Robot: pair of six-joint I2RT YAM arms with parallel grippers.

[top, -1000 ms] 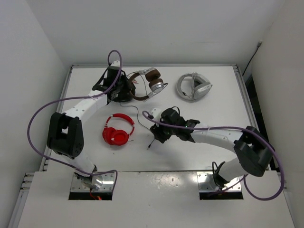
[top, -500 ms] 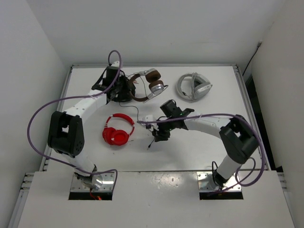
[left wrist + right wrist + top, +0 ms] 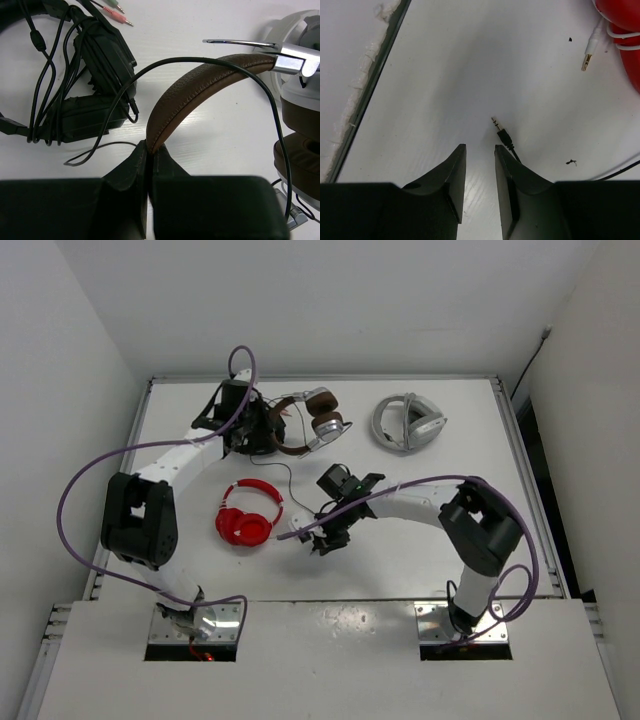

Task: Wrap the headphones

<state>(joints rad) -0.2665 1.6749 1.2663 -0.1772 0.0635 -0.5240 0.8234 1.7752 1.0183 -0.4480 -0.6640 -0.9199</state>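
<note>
The headphones are held above the back of the table, brown headband curving to the silver cups. My left gripper is shut on the headband's middle. The thin black cable loops over the band and trails toward the front. Its plug lies on the table just past my right gripper's right fingertip. My right gripper hovers low over the table, open by a narrow gap, with nothing between the jaws.
Red headphones with a white plug lie left of the right gripper. White-grey headphones sit at the back right. A black headset with tangled cable lies beside the left gripper. The table's edge runs nearby.
The right arm has swung left and toward the near edge, bringing its gripper to the cable's plug, and its jaws have narrowed. The left gripper has kept its hold.
</note>
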